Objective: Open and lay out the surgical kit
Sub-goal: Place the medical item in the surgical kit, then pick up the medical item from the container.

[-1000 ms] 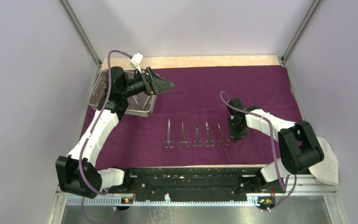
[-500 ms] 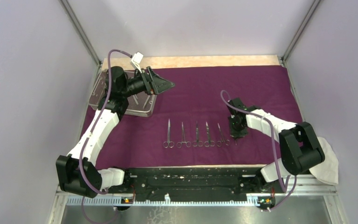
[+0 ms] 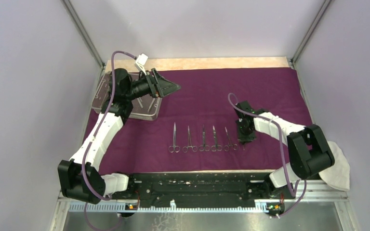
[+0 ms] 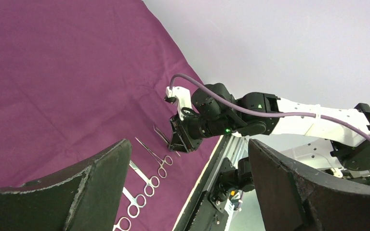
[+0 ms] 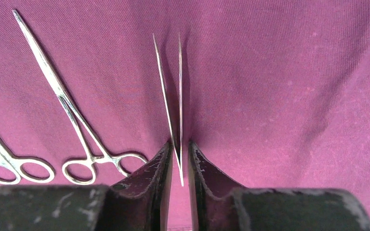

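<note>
**Camera Placement**

Top external: fixed high behind the arm bases (image 3: 117, 183), looking down on the whole purple cloth (image 3: 231, 91). Left wrist: raised, facing obliquely across the cloth toward the right arm (image 4: 313, 122). Right wrist: close above the cloth, facing down and forward. All three share the right end of the instrument row (image 3: 204, 139).

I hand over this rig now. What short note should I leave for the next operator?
Left claw: wide open, empty, raised beside the tray at far left.
Right claw: low on the cloth, jaws slightly apart around the tweezers; I cannot tell whether it grips them.
Done: cloth spread flat; five scissor-like tools in a row near the front, tweezers at its right end.
Left: free the tweezers, then lay out what seems to remain in the tray.
</note>
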Robot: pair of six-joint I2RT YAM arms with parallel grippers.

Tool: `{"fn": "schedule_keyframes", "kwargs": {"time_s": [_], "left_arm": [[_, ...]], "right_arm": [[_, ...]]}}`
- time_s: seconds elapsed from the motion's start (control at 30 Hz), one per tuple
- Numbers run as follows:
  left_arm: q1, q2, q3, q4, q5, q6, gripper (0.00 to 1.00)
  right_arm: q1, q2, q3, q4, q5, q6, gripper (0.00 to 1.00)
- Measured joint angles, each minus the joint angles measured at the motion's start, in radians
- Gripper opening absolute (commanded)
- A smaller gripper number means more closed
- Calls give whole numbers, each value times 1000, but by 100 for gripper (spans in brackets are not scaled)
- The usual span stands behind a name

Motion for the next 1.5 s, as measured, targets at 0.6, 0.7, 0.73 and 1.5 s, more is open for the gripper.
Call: {"fn": "schedule_keyframes", "kwargs": {"time_s": [0.6,0.7,0.73,1.5], "left_arm": [[0,81,106,-325,-341,133,87],[1,173,233,-504,-563,192,81],[1,203,264,-539,-623,210,78],[286,752,604,-795,-927,253,70]], "right_arm": [[-50,-288,197,-168,-31,-14,62],[-63,-305,209,-159,-50,-37,63],[-67,-304,211,-146,-59,-44,63],[-158,45,374,-100,-239,-176,61]]}}
